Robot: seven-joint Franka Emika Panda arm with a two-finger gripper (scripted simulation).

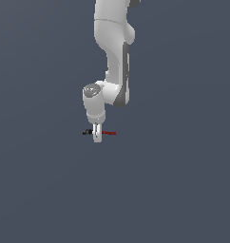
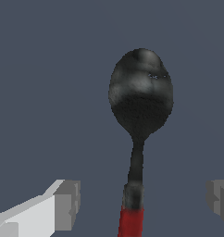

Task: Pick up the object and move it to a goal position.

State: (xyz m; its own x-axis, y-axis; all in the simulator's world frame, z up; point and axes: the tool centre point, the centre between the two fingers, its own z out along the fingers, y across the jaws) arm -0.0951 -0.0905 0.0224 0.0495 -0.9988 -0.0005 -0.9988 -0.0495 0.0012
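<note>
The object [image 1: 109, 133] is a small spoon with a red handle and a black bowl, lying flat on the grey floor. Its black bowl points to the exterior view's left. My white gripper [image 1: 97, 138] hangs straight down over it, with the fingers low around the spoon's neck. The wrist view shows the object [image 2: 140, 95] close up, its neck and red handle running between my two grey fingertips [image 2: 66, 203]. Clear gaps remain on both sides of the handle, so my gripper [image 2: 141, 200] is open and touches nothing.
A plain dark grey floor [image 1: 183, 190] stretches in all directions. My white arm [image 1: 114, 52] rises from the gripper toward the top of the exterior view.
</note>
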